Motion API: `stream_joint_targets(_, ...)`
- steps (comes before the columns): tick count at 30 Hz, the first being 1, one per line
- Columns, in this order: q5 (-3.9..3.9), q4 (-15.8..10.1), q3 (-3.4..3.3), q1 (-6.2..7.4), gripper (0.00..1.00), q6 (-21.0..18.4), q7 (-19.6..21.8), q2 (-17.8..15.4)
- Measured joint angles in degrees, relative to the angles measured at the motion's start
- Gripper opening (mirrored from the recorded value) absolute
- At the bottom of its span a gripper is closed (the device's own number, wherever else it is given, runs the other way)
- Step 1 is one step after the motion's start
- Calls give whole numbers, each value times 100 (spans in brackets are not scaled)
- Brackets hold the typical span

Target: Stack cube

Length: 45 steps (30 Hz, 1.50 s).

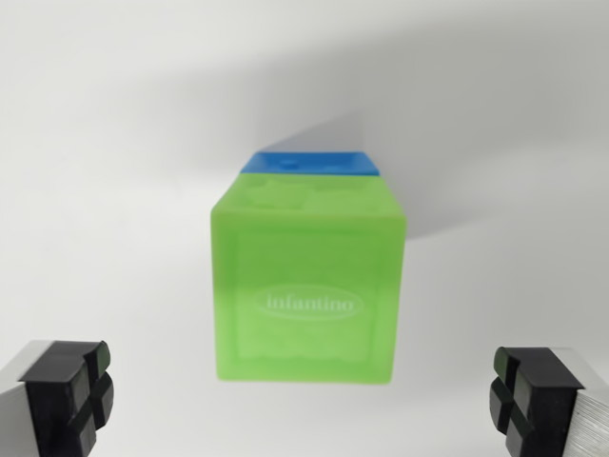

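Surface (114, 190): From my feed it is plain white and matte, and it fills the whole wrist view. I see no edge, no seam and no marks on it.
Room: I can make out nothing beyond the surface; no wall or floor comes into the picture.
Shadow (447, 181): A soft grey shadow lies on the surface behind the cubes and spreads toward the wrist view's right. The wrist view's left is brighter.
Green cube (306, 286): I see a translucent lime green block in the middle of the view, its top face turned to me and lying flat. That face carries a raised oval with the word "infantino". Its side face shows moulded relief that I cannot read.
Blue cube (309, 163): Only a thin blue strip shows past the far bottom edge of the green cube. The two look to be touching, and the blue one sits under the green one.
Gripper (309, 400): Spread wide, holding nothing. One black ribbed pad on a silver finger (67, 390) sits at the bottom corner on the wrist view's left, the other at the bottom corner on the wrist view's right. The green cube lies between the two and farther from the camera, and neither pad touches it.
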Motion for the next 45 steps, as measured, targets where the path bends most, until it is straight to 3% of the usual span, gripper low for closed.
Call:
stream_joint_targets(20, 29, 194, 5, 0, 100, -953, -14, -766)
stream_joint_targets(45, 49, 875, 5, 0, 100, -2261, -33, -1397)
